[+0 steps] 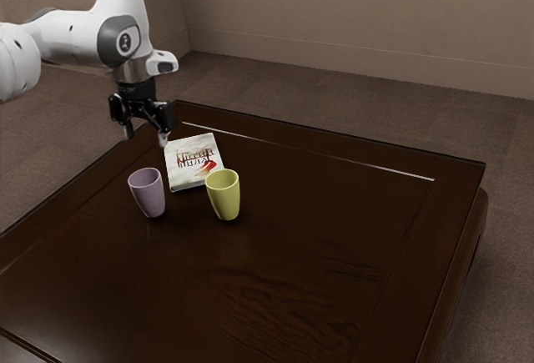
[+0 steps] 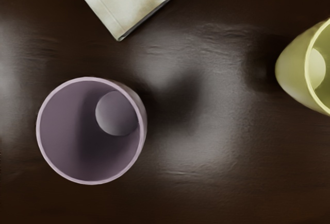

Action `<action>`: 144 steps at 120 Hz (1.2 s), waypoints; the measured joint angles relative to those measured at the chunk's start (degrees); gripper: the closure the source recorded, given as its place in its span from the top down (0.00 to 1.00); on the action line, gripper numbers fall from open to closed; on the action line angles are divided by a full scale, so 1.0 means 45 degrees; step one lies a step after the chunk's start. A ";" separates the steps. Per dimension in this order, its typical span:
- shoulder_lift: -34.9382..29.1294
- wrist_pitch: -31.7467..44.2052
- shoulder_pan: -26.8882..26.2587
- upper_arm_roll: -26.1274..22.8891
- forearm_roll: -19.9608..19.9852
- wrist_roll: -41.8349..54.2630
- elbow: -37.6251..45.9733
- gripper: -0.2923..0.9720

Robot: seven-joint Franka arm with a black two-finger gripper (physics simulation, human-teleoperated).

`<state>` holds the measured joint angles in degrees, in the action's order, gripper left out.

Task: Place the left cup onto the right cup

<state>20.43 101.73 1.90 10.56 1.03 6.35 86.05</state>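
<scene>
Two black fingers [image 1: 163, 135] of the gripper [image 1: 146, 133] stand spread apart, grasping nothing. They hang in the air above the dark wooden table [image 1: 334, 238], close to its edge on the exterior view's left and not far from its far corner. Below the gripper the purple cup [image 1: 147, 192] stands upright on the tabletop, mouth up, apart from the fingers. In the wrist view its round rim and inner floor face the camera. A white book [image 1: 192, 161] lies flat just behind the purple cup, toward the far edge. The yellow-green cup [image 1: 224, 194] stands upright near the purple one, toward the exterior view's right. It sits just in front of the book's corner, and bare wood separates the two cups.
</scene>
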 joint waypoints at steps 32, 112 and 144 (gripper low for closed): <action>0.1142 0.0378 0.1636 -0.0260 0.0215 0.0372 -0.0744 0.75; 0.2869 0.1393 0.2111 -0.0062 0.0964 0.1005 -0.0633 0.75; 0.3271 0.1510 0.2285 -0.0063 0.1153 0.1129 -0.0641 0.75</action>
<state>35.15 108.52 12.18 10.28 6.22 11.43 83.17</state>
